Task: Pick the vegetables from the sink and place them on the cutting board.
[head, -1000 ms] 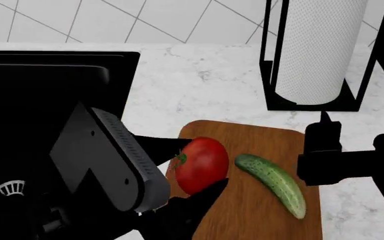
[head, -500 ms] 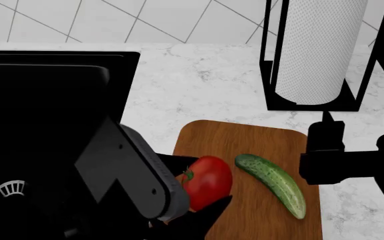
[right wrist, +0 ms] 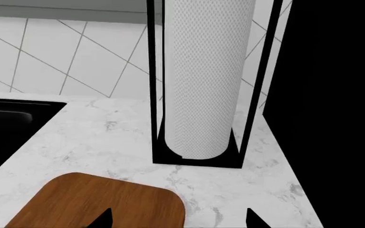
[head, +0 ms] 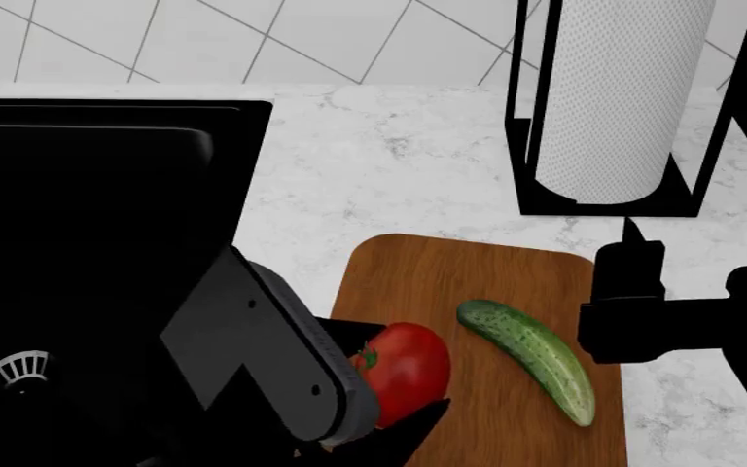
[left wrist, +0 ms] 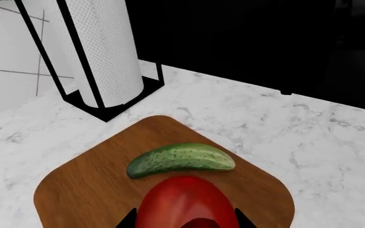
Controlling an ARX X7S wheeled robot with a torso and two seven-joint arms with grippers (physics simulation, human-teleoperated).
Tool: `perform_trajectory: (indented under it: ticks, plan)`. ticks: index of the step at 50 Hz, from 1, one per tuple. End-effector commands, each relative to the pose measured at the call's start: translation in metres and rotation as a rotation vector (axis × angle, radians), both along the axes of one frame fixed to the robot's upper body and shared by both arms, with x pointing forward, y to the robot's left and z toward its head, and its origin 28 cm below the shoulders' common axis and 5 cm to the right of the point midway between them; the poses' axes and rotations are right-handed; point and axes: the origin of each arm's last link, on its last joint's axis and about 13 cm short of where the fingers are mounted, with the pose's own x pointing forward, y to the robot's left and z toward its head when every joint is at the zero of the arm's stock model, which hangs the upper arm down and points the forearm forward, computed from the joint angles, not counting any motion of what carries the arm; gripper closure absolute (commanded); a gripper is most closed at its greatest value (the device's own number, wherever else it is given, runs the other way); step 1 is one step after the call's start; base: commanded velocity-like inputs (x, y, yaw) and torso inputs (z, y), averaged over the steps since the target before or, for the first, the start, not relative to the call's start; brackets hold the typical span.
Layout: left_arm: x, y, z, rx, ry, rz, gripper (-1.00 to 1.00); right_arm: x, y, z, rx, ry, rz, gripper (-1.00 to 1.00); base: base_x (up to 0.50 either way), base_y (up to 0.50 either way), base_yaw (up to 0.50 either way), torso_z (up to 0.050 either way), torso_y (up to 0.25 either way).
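My left gripper (head: 407, 377) is shut on the round red tomato (head: 415, 352), holding it over the near left part of the reddish-brown cutting board (head: 478, 268). I cannot tell whether the tomato touches the board. In the left wrist view the tomato (left wrist: 182, 199) fills the space between the jaws of the left gripper (left wrist: 184, 223). The green cucumber (head: 529, 358) lies on the board beside it, also in the left wrist view (left wrist: 181, 160). My right gripper (head: 700, 243) is open and empty beyond the board's far right corner (right wrist: 93, 202). The black sink (head: 88, 195) is at left.
A paper towel roll in a black wire holder (head: 621, 97) stands on the marble counter (head: 387, 156) behind the board, straight ahead of the right gripper (right wrist: 179, 221). A silver drain strainer (head: 20, 368) shows in the sink. A tiled wall (head: 283, 39) runs behind.
My left gripper has moved nearer and lower over the board with the tomato in it. The cucumber and the right arm have stayed put.
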Motion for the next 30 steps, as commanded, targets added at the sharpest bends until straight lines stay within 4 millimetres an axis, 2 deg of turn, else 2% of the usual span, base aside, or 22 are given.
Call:
perform_trajectory:
  ticks: [1,30]
  plan:
    - [-0.0006,-0.0007,-0.0021,0.005,0.006,0.005,1.00,0.0001,0.0004,-0.0008,0.001,0.003,0.000,-1.00,0.00,0.00,0.00,0.000,0.000]
    - [0.0012,-0.0010,-0.0091,0.040,0.017,0.010,1.00,0.0006,-0.0001,-0.0038,0.005,0.006,0.004,-1.00,0.00,0.00,0.00,0.000,0.000]
